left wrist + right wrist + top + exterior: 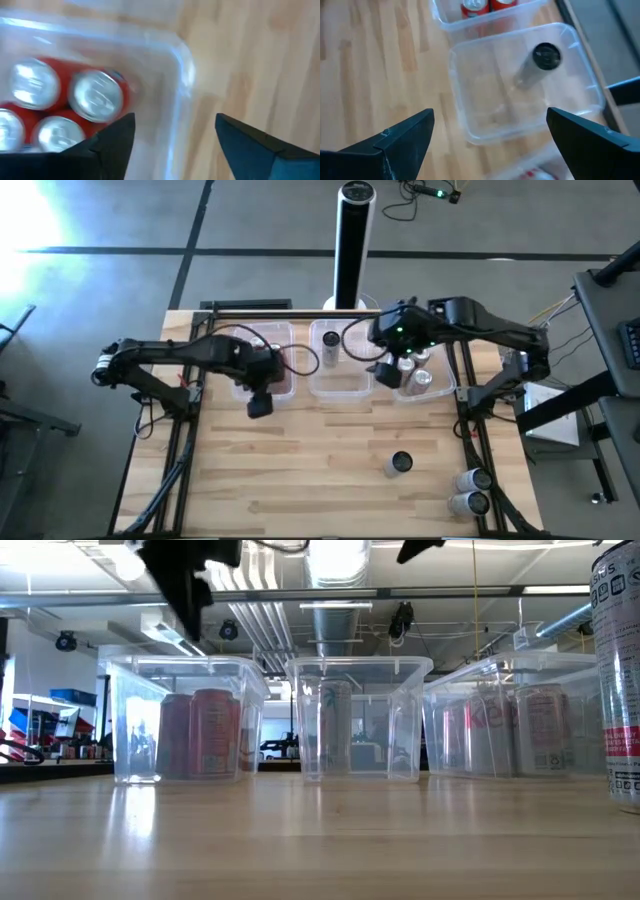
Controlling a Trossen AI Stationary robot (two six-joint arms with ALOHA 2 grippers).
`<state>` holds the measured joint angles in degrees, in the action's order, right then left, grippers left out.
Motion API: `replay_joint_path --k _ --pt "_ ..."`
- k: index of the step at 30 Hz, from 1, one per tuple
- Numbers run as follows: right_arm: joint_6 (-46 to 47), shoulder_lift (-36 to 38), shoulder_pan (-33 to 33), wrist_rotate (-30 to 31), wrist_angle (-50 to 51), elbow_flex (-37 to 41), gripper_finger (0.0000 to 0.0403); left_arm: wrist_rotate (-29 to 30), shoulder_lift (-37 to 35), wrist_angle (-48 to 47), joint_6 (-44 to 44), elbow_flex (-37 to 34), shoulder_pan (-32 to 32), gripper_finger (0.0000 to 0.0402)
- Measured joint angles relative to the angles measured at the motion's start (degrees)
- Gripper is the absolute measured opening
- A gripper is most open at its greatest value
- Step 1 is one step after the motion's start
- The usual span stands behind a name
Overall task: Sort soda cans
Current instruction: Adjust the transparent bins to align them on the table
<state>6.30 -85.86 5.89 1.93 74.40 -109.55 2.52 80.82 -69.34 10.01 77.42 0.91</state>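
Gaping left jaws, red soda cans [65,107] just beyond, in tub [182,75].

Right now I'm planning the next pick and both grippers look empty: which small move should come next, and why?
Probably swing the right gripper, open and empty above the tubs, toward the upright can on the bare table. Two more cans lie at the right front corner. The left gripper, open, hangs by the red-can tub.

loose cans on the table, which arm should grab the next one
Right. The upright can and two lying cans sit on the table's right side, on the right gripper's side. The left gripper, fingers open, hangs by the left tub.
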Motion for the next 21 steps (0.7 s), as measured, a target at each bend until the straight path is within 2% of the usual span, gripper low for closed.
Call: replay_joint_path --k 3,6,10,14,18,21 --pt "-3.16 2.27 0.97 3.75 1.27 2.09 0.0381 5.80 0.05 1.36 3.89 3.90 0.22 0.0272" --pt "-6.35 4.21 2.87 7.46 2.35 5.85 0.0381 13.42 0.84 7.85 10.69 7.45 1.65 0.0279" --pt "-9.53 5.49 8.16 8.64 2.44 11.56 0.0381 27.66 2.74 13.77 20.53 12.96 3.12 0.0278" --pt "-9.91 5.51 16.72 8.58 0.80 16.85 0.0381 41.48 5.67 11.85 27.89 19.67 3.13 0.0275" --pt "-2.60 4.24 26.52 8.62 0.09 21.15 0.0381 43.83 8.27 8.95 24.36 26.61 4.05 0.0269" --pt "4.60 3.27 31.44 8.64 1.97 23.58 0.0381 44.20 10.23 8.84 15.80 30.13 4.96 0.0264"
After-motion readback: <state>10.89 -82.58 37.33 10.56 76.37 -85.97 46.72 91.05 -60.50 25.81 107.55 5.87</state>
